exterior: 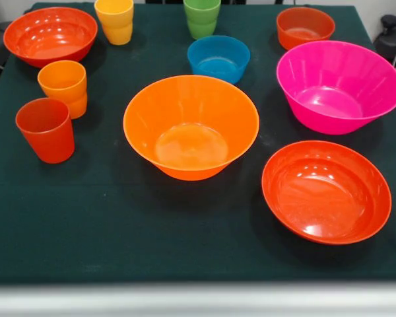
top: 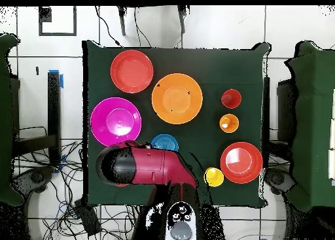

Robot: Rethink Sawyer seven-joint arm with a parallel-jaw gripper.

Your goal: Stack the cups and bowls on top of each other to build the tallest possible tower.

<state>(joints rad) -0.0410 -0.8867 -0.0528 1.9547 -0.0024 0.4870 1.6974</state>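
No stack stood: cups and bowls sat singly on the tabletop [exterior: 119, 218] around the large orange bowl [exterior: 191, 125]. No legible markings. Tool state could not be determined.

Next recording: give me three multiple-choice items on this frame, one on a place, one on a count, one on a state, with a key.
1. In the front view, what stands just behind the large orange bowl?
A. the blue bowl
B. the pink bowl
C. the red cup

2. How many cups are on the table?
A. two
B. four
C. six

3. How do the bowls stand?
A. all upside down
B. stacked in one pile
C. separate, openings up

Key: 1 A, the blue one sits right behind its rim. 2 B, red, orange, yellow and green. 3 C, every bowl shows its inside and none sits in another.
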